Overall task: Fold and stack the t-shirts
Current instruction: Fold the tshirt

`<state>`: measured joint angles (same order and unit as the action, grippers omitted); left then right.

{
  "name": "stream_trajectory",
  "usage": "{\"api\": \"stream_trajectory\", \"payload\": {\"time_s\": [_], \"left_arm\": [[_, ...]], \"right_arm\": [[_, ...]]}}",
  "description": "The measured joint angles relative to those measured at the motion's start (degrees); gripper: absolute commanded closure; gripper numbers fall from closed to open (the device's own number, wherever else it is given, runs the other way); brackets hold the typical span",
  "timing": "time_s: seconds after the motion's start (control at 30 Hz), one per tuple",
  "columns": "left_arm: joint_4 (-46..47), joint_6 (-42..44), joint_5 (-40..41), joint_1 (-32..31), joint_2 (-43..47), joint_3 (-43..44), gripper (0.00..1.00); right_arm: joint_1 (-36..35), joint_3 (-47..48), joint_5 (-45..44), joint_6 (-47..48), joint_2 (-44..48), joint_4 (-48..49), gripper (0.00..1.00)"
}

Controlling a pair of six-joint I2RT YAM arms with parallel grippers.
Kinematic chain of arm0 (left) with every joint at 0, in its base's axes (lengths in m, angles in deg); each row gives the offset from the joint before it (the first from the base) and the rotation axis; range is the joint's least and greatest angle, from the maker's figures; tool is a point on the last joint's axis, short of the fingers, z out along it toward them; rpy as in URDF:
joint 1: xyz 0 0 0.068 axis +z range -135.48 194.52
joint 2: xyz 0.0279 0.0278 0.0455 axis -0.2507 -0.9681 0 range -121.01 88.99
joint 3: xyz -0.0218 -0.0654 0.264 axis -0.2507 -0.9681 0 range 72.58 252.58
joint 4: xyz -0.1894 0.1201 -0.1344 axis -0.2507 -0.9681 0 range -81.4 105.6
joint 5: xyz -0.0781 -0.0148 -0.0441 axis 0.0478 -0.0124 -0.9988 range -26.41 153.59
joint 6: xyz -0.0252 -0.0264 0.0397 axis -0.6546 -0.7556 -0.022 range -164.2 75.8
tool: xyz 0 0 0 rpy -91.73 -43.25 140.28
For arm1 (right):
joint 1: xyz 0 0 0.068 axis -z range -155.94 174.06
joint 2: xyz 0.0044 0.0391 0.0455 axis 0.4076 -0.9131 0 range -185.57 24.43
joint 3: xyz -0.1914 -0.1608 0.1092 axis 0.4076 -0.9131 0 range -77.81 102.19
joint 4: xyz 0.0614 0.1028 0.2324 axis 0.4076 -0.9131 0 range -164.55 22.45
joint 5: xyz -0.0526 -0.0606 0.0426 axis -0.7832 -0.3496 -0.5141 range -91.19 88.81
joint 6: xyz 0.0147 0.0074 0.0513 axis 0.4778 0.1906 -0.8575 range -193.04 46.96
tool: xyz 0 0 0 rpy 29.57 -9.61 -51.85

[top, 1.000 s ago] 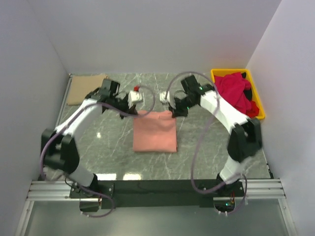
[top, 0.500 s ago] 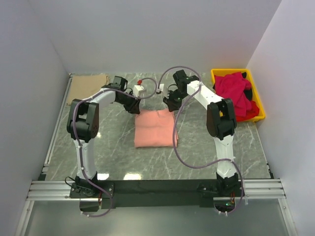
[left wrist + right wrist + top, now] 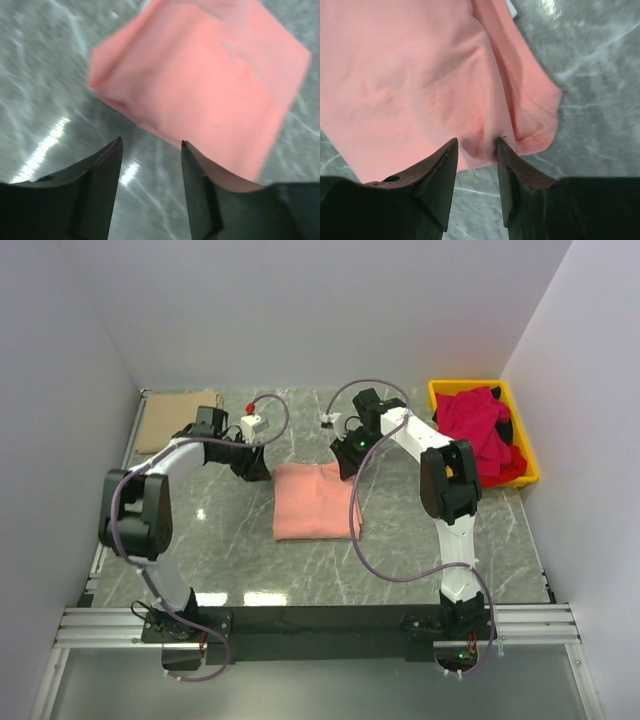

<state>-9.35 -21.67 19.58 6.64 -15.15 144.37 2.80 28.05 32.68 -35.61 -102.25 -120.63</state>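
Note:
A salmon-pink t-shirt (image 3: 315, 502) lies folded into a rectangle at mid-table. My left gripper (image 3: 256, 468) hangs just off its far left corner, open, with only marble between the fingers; in the left wrist view the left gripper (image 3: 150, 146) sits short of the pink t-shirt (image 3: 210, 80). My right gripper (image 3: 345, 464) is over the far right corner, open. In the right wrist view the right gripper (image 3: 476, 142) hovers at the edge of the pink t-shirt (image 3: 415, 75), gripping nothing. A tan t-shirt (image 3: 175, 420) lies folded at the back left. Crimson t-shirts (image 3: 480, 428) are heaped at the back right.
The crimson heap fills a yellow plastic bin (image 3: 441, 390) against the right wall. White walls close in the marble table (image 3: 420, 560) on the left, back and right. A purple cable (image 3: 385, 575) loops from the right arm over the table near the pink shirt.
Both grippers have opened and let go of the pink t-shirt's far edge. The left gripper has drawn back to the left, off the cloth. The shirt now lies flat.

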Motion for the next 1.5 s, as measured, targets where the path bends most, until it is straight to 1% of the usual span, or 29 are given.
{"api": "stream_trajectory", "payload": {"time_s": [0.13, 0.2, 0.23, 0.27, 0.3, 0.33, 0.43, 0.53, 0.7, 0.77, 0.87, 0.97, 1.03, 1.07, 1.17, 1.27, 1.3, 1.37, 1.4, 1.5], "left_arm": [[2.12, -1.70, -1.20, -0.20, 7.80, -7.41, 0.37], [3.82, -2.84, -1.14, -0.79, 11.54, -9.81, 0.39], [4.94, -3.65, -1.09, -1.27, 13.22, -10.69, 0.40], [5.57, -4.74, -1.09, -1.64, 14.01, -10.91, 0.42], [6.78, -6.40, -1.14, -2.16, 14.51, -10.93, 0.43], [8.35, -8.55, -1.14, -2.62, 14.64, -10.93, 0.44], [12.20, -14.91, -0.72, -4.02, 13.97, -10.95, 0.48], [16.61, -22.88, -0.81, -5.14, 11.13, -10.88, 0.57], [20.83, -32.74, -1.18, -5.64, 2.08, -8.44, 0.61], [21.88, -35.67, -1.18, -5.53, -1.55, -7.34, 0.61], [23.34, -39.19, -1.29, -4.79, -7.15, -5.05, 0.61], [23.34, -41.35, -1.88, -3.61, -12.81, -1.01, 0.60], [22.10, -42.14, -3.23, -2.54, -16.81, 3.06, 0.60], [21.38, -42.47, -4.28, -2.03, -18.49, 5.25, 0.59], [20.68, -42.99, -5.90, -0.42, -21.33, 9.88, 0.59], [19.61, -42.42, -7.26, 1.70, -21.03, 11.76, 0.58], [19.50, -42.23, -7.76, 2.36, -20.31, 11.69, 0.58], [21.27, -43.28, -8.70, 3.30, -17.03, 8.61, 0.57], [21.97, -44.00, -9.16, 3.45, -14.12, 5.84, 0.57], [25.97, -47.87, -10.80, 2.16, -4.98, -2.16, 0.57]], "right_arm": [[0.55, -2.36, -0.48, -6.60, 0.79, 2.03, 0.53], [1.20, -2.36, -0.92, -10.10, 1.99, 3.85, 0.53], [1.57, -2.36, -1.33, -11.96, 2.91, 4.79, 0.55], [1.95, -2.36, -1.64, -13.66, 3.98, 5.95, 0.59], [2.29, -2.36, -1.92, -15.37, 4.98, 7.21, 0.68], [2.56, -2.34, -1.97, -16.59, 5.81, 8.26, 0.74], [3.21, -2.34, -0.48, -19.87, 8.70, 11.47, 0.85], [3.63, -1.01, 5.16, -22.21, 9.55, 11.30, 0.87], [3.61, -0.87, 15.82, -27.36, 6.93, 10.47, 0.87], [3.61, -1.84, 18.73, -30.21, 4.28, 11.41, 0.87], [3.69, -2.71, 20.33, -35.01, -0.90, 13.55, 0.86], [4.44, -2.27, 20.06, -40.22, -7.32, 16.61, 0.85], [5.11, -1.36, 19.02, -42.66, -10.64, 17.75, 0.85], [5.53, -0.33, 20.06, -44.26, -12.02, 17.64, 0.85], [5.97, 2.86, 17.84, -46.62, -12.76, 18.62, 0.79], [6.19, 5.99, 15.17, -46.58, -12.39, 19.47, 0.68], [6.29, 6.43, 14.71, -46.47, -11.72, 19.56, 0.61], [6.36, 5.25, 14.05, -46.25, -8.39, 19.69, 0.55], [6.40, 3.45, 14.21, -46.47, -5.79, 20.13, 0.53], [6.29, -6.01, 16.28, -49.16, 5.14, 23.71, 0.53]]}}
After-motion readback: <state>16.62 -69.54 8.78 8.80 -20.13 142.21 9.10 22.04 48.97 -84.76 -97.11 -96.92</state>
